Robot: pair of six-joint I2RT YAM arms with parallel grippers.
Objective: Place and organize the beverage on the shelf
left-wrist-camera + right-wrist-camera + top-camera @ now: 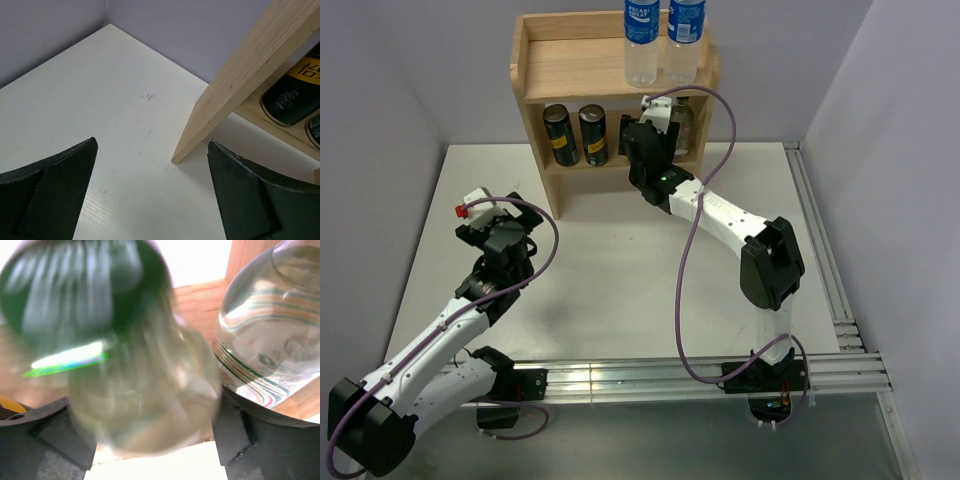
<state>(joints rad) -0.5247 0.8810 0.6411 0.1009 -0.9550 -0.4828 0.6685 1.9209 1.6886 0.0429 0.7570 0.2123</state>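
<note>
The wooden shelf [570,70] stands at the back of the table. Two blue-labelled plastic bottles [641,40] [684,35] stand on its top tier. Two dark cans [560,135] [593,135] stand on the left of the lower tier. My right gripper [645,128] reaches into the lower tier. In the right wrist view its fingers [235,435] flank a blurred, left-tilted glass bottle [145,390] with a dark cap, spread wide. A second glass bottle [270,335] [682,125] stands just to its right. My left gripper [505,212] [152,145] is open and empty, high over the table.
The shelf's left side panel [235,85] comes down just ahead and right of my left gripper, with two cans [295,90] behind it. Grey walls close the table's back and left. A metal rail [820,250] runs along the right edge.
</note>
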